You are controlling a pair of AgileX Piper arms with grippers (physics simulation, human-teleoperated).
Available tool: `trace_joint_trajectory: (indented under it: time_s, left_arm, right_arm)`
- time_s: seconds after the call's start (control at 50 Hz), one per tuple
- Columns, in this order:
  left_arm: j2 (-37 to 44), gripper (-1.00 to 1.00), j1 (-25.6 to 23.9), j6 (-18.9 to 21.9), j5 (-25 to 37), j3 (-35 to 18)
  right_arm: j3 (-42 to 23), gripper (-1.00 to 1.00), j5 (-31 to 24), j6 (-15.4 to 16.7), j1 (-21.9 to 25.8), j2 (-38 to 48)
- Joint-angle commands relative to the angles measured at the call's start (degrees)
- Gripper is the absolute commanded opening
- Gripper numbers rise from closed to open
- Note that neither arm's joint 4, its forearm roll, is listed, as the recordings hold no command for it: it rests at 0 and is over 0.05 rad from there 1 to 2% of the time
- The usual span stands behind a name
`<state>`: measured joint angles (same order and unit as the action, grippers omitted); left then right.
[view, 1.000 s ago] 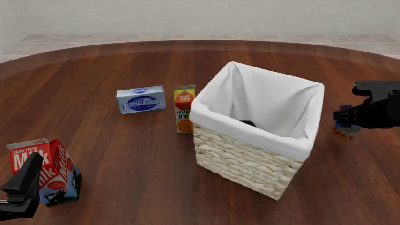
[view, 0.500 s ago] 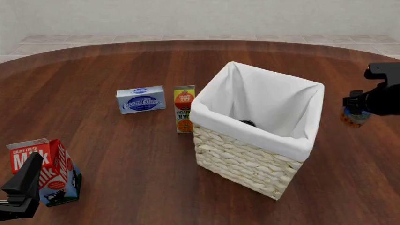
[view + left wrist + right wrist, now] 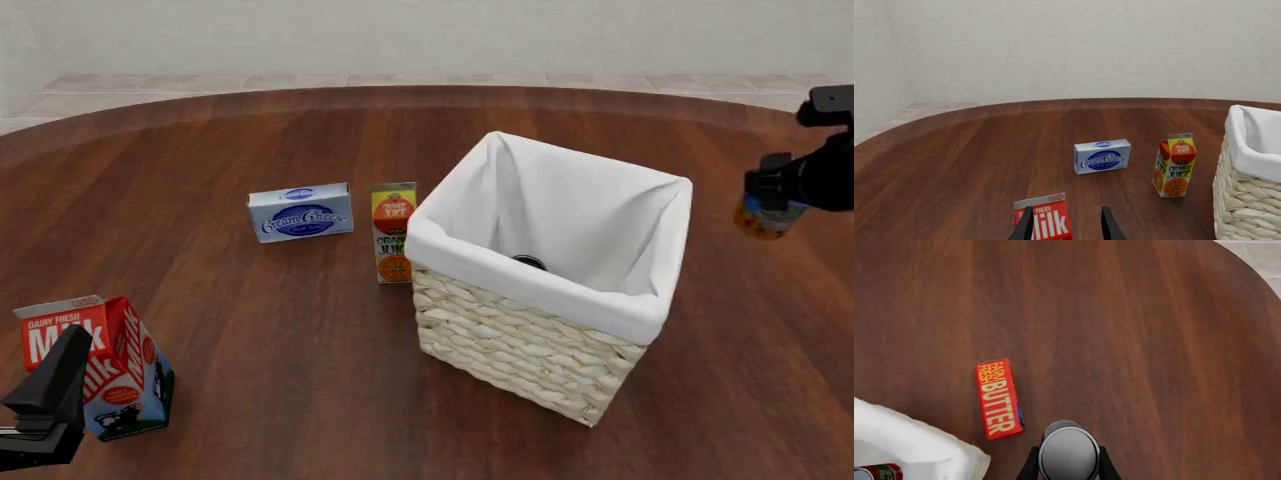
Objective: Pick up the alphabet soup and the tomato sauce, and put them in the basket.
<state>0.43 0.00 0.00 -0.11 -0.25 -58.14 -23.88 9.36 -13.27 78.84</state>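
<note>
My right gripper (image 3: pixel 778 196) is shut on the alphabet soup (image 3: pixel 763 218), a blue can with an orange base, and holds it in the air to the right of the basket (image 3: pixel 522 352). In the right wrist view the can's grey top (image 3: pixel 1068 447) sits between the fingers (image 3: pixel 1031 466). The tomato sauce (image 3: pixel 879 473) lies inside the basket, its red and green label showing past the white lining (image 3: pixel 915 445); in the front view only its dark top (image 3: pixel 530 263) shows. My left gripper (image 3: pixel 48 398) is open and empty at the front left, beside the milk carton (image 3: pixel 118 364).
A cream cheese box (image 3: pixel 300 212) and an orange juice carton (image 3: pixel 392 232) stand left of the basket. A red butter box (image 3: pixel 997 398) lies on the table behind the basket. The milk carton (image 3: pixel 1043 221) stands just beyond the left fingers (image 3: pixel 1025 226).
My right gripper has risen and moved away to the right with the alphabet soup in it. The left arm has not moved.
</note>
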Motion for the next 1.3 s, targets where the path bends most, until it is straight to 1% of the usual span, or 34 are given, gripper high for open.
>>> trace_joint_trajectory:
  time_s: [0.02,0.18,0.36,0.5,0.8,0.9,1.04,1.3]
  left_arm:
    - [0.0,1.00,0.0,0.0,0.0,0.0]
    - [0.0,1.00,0.0,0.0,0.0,0.0]
    - [0.0,1.00,0.0,0.0,0.0,0.0]
    - [0.0,1.00,0.0,0.0,0.0,0.0]
    - [0.0,1.00,0.0,0.0,0.0,0.0]
    - [0.0,1.00,0.0,0.0,0.0,0.0]
    - [0.0,1.00,0.0,0.0,0.0,0.0]
    - [0.0,1.00,0.0,0.0,0.0,0.0]
  right_arm:
    - [-2.9,-1.00,-2.9,-1.0,1.2,-2.5]
    - [-5.5,-1.00,-5.4,-1.0,1.9,-3.6]
    - [-8.6,-1.00,-7.8,0.0,2.2,-4.0]
    - [-11.0,-1.00,-9.8,0.0,3.1,-4.4]
    - [-15.1,-1.00,-13.5,-0.2,6.1,-5.4]
    - [-17.3,-1.00,-15.2,-0.3,7.0,-5.5]
    - [-20.8,-1.00,-17.7,-0.7,9.2,-5.8]
    - [-24.7,-1.00,-20.8,-0.8,13.0,-6.0]
